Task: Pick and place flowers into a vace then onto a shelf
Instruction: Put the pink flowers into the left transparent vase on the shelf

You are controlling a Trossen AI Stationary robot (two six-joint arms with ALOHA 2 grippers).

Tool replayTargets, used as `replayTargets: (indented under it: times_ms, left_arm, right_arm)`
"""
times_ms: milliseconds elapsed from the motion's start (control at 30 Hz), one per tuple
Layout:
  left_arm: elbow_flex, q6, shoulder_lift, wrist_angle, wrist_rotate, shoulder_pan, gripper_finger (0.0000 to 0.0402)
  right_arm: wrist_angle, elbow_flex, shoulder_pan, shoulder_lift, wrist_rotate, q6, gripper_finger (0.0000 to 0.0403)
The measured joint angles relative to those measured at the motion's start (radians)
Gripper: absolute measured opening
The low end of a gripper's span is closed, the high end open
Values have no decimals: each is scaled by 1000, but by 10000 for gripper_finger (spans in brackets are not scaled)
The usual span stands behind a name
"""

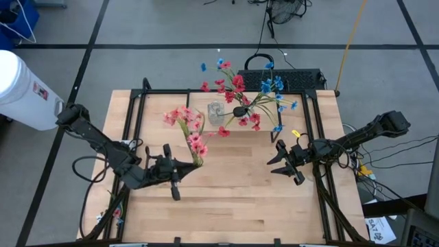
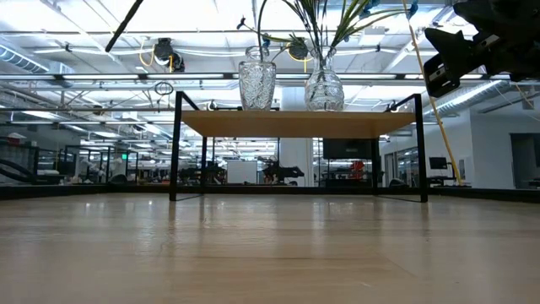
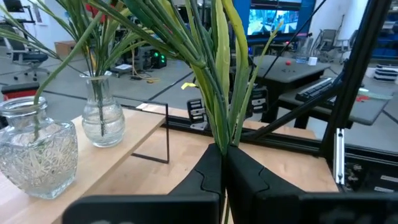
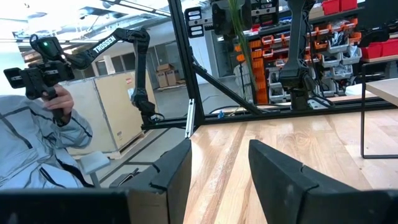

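Lower left of high view: left claw point(image 1: 195, 165) clamped on pink-blossomed green-stemmed spray point(image 1: 186, 127), not yet in a vase; red/blue sprays point(image 1: 236, 92) already in glass vases on light-wood shelf point(image 2: 295, 123). Right claw point(image 1: 280, 159) parted, empty, mid-right.

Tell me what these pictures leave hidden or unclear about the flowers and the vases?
- Low view: the blossoms above both vases on the shelf are cut off by the top edge.
- Left wrist view: the left hand grips a bunch of stems; its blossoms run off the top.
- High view: the right vase is too covered by blossoms to tell which stems sit in which.
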Motion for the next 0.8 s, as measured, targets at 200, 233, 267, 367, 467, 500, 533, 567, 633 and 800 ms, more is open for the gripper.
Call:
replayTargets:
  times_ms: [200,233,267,367,467,500,533,567,633,800]
  left_arm:
    - [0,1,0,22,9,21,10]
    - [0,7,0,35,16,24,7]
    - [0,18,0,49,25,27,6]
    - [0,72,0,100,25,34,8]
    - [0,175,0,170,24,43,9]
    - [0,219,0,200,24,44,6]
    - [0,266,0,235,25,46,5]
    - [0,311,0,271,25,48,5]
    - [0,389,0,336,38,55,8]
    - [0,455,0,444,140,106,5]
  right_arm:
    - [0,0,0,0,0,0,150]
    - [0,0,0,0,0,0,150]
    - [0,0,0,0,0,0,150]
    - [0,0,0,0,0,0,150]
    - [0,0,0,0,0,0,150]
    - [0,0,0,0,0,0,150]
    - [0,0,0,0,0,0,150]
    - [0,0,0,0,0,0,150]
    - [0,0,0,0,0,0,150]
    - [0,0,0,0,0,0,150]
